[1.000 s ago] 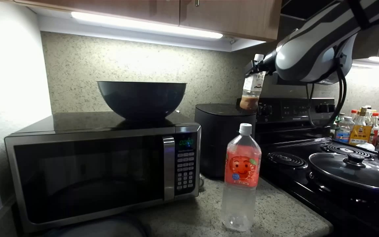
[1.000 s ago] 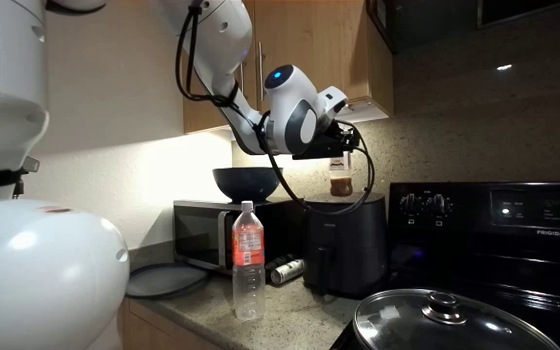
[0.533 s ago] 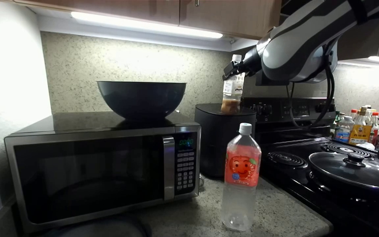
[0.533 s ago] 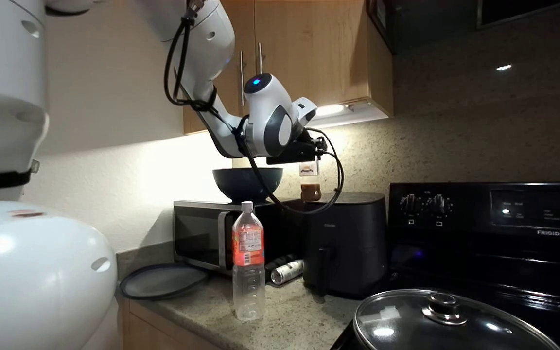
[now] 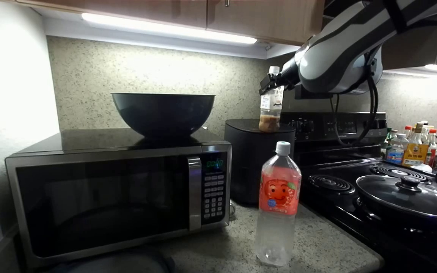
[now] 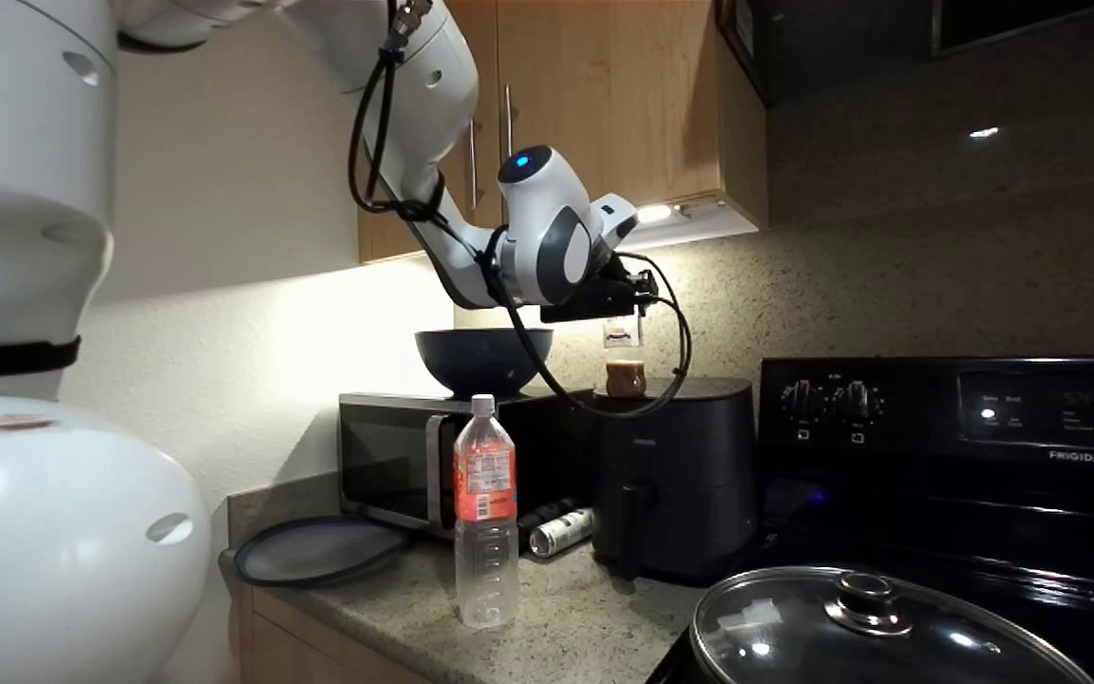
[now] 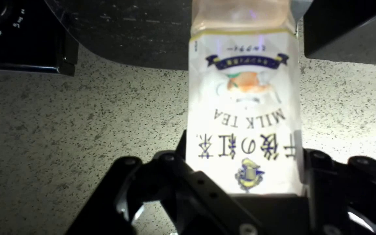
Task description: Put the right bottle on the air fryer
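The right bottle, small and clear with a white cap, pale label and brownish liquid (image 5: pixel 269 123), is over the flat top of the black air fryer (image 5: pixel 243 170), near its edge. It is almost upright, and I cannot tell whether its base touches the top. My gripper (image 5: pixel 268 82) is shut around its upper part. In an exterior view the arm hides the bottle's upper part, while its liquid (image 6: pixel 625 378) shows at the front left of the air fryer's (image 6: pixel 675 484) top. In the wrist view the gripper's (image 7: pixel 245 156) fingers press the bottle's MILK TEA label (image 7: pixel 245 98), with the air fryer top (image 7: pixel 135 36) behind.
A taller bottle with a red-orange label (image 5: pixel 279 189) stands on the counter before the air fryer. A microwave (image 5: pixel 108 204) bearing a dark bowl (image 5: pixel 163 113) is beside it. A stove with a lidded pan (image 5: pixel 408 201) is opposite. Cabinets (image 6: pixel 604 104) hang above. A can (image 6: pixel 561 532) lies on the counter.
The gripper and held bottle have moved left and down in both exterior views, then slightly back right in the last half second. The bottle is more upright and lower over the air fryer.
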`<action>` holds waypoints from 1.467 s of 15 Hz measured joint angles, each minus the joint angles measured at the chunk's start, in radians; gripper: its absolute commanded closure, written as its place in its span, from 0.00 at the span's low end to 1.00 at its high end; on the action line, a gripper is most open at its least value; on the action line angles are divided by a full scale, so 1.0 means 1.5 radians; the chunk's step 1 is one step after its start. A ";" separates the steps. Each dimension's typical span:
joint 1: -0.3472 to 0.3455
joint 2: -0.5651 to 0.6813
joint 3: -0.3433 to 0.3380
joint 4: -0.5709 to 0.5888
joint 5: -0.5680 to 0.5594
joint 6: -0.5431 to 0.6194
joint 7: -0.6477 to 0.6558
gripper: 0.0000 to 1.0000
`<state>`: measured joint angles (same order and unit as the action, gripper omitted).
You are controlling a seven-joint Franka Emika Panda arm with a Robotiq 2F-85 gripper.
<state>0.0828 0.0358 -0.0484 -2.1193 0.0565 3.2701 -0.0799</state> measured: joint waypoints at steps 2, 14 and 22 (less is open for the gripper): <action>-0.017 0.018 -0.002 0.020 -0.010 0.003 0.000 0.63; 0.005 0.117 -0.054 0.126 -0.020 -0.002 0.000 0.00; 0.019 0.129 -0.069 0.127 -0.020 -0.008 0.000 0.00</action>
<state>0.1113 0.2298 -0.1515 -1.9285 0.0263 3.2586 -0.0799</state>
